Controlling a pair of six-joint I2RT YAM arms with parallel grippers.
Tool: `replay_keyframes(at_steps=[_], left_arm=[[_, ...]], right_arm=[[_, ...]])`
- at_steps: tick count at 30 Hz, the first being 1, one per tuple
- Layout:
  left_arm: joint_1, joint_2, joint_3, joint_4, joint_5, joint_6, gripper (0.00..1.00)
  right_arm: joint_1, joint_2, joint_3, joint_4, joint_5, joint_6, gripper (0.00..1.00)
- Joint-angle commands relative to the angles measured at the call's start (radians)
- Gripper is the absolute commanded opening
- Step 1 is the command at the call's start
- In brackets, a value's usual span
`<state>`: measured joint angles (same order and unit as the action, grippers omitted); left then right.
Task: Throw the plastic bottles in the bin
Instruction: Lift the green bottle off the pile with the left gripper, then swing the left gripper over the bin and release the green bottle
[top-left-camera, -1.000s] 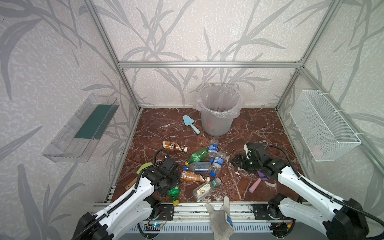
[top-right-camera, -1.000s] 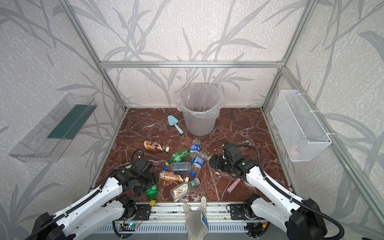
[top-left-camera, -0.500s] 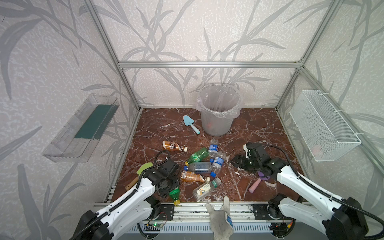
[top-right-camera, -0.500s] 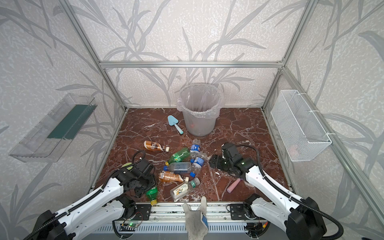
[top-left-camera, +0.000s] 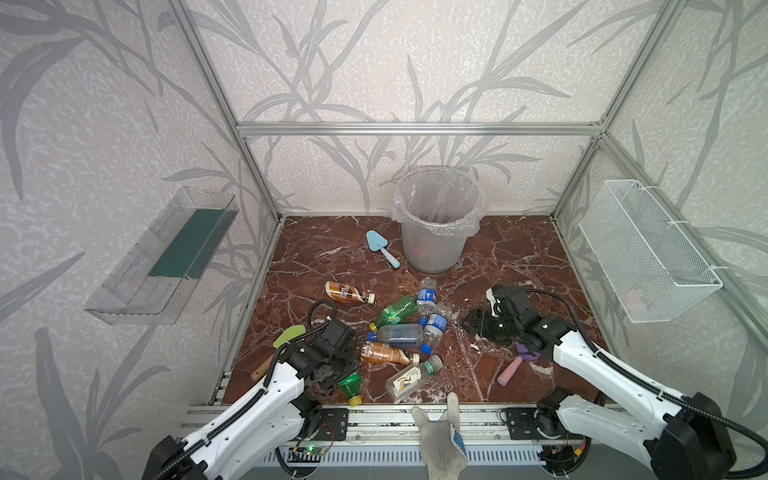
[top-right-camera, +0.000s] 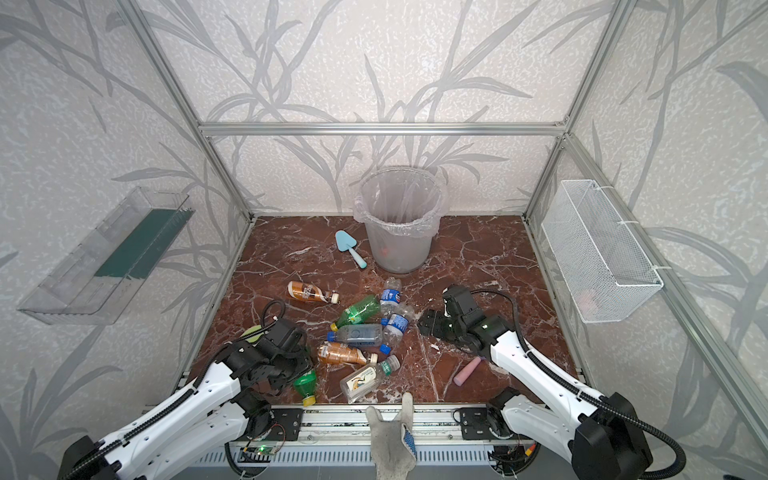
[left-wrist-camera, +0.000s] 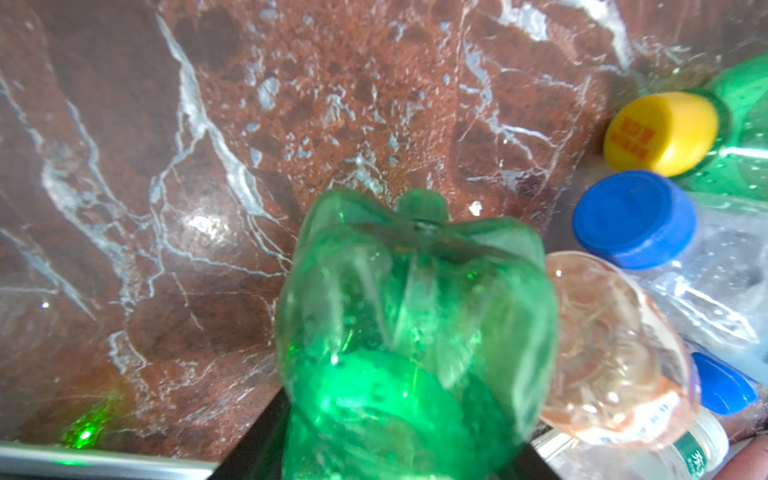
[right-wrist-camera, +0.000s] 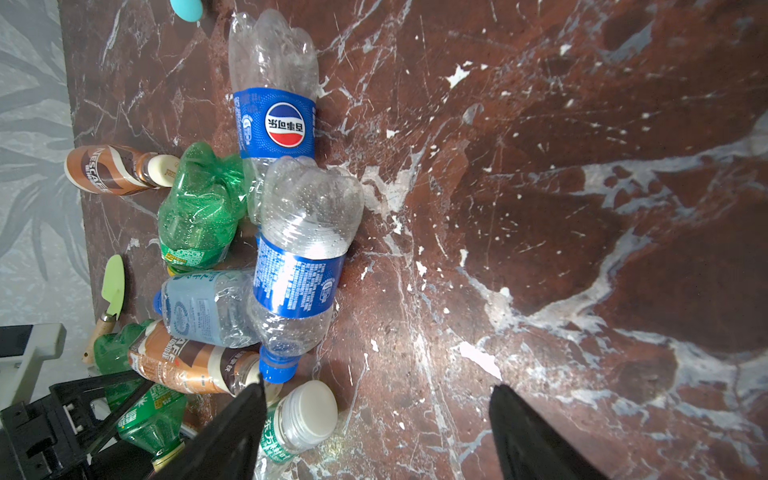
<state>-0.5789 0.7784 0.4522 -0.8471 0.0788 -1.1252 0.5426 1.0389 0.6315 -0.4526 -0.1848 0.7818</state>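
Left gripper has clamped onto the green bottle (finally, a grab)

Its jaws stood spread a second ago; now they pinch that yellow-capped bottle right at the front edge, and I can't tell whether it's off the floor yet. Just behind, the other bottles lie in a loose heap mid-floor, all waiting their turn. Right gripper hovers beside the heap, jaws wide apart, holding nothing. Way at the back stands the bin, well apart from all of it, so my guess is there's plenty left to do: next comes a lift and a long carry over the heap.
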Motion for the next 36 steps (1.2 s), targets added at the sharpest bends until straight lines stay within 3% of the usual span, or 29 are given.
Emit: replay_keyframes(at_steps=[1,12,17,21,23,26,29,33,35,36], left_arm=[[-0.003,-0.025,0.056,-0.042,-0.042,0.021,0.53],[-0.001,-0.042,0.134,-0.015,-0.121,0.062,0.53],[0.003,0.067,0.254,0.035,-0.136,0.129,0.53],[0.017,0.214,0.451,0.117,-0.109,0.221,0.53],[0.030,0.328,0.624,0.146,-0.086,0.282,0.53],[0.048,0.549,1.031,0.167,-0.030,0.372,0.53],[0.059,0.816,1.571,0.094,0.037,0.437,0.54],[0.095,1.167,2.355,-0.303,0.080,0.457,0.84],[0.109,1.223,2.518,-0.481,0.049,0.481,0.92],[0.111,1.215,2.520,-0.543,0.010,0.500,0.93]], right_arm=[[0.005,-0.017,-0.017,-0.007,0.001,0.000,0.84],[0.005,-0.046,-0.042,-0.015,0.007,0.011,0.84],[0.005,-0.061,-0.044,-0.025,0.011,0.013,0.84],[0.005,-0.082,-0.042,-0.040,0.023,0.014,0.84],[0.004,-0.094,-0.037,-0.047,0.025,0.018,0.83],[0.003,-0.111,-0.015,-0.071,0.029,0.025,0.83],[0.000,-0.124,0.037,-0.124,0.037,0.020,0.83],[-0.002,-0.133,0.085,-0.188,0.062,-0.006,0.83],[-0.001,-0.151,0.069,-0.194,0.071,0.003,0.84],[-0.002,-0.160,0.053,-0.185,0.067,0.010,0.84]])
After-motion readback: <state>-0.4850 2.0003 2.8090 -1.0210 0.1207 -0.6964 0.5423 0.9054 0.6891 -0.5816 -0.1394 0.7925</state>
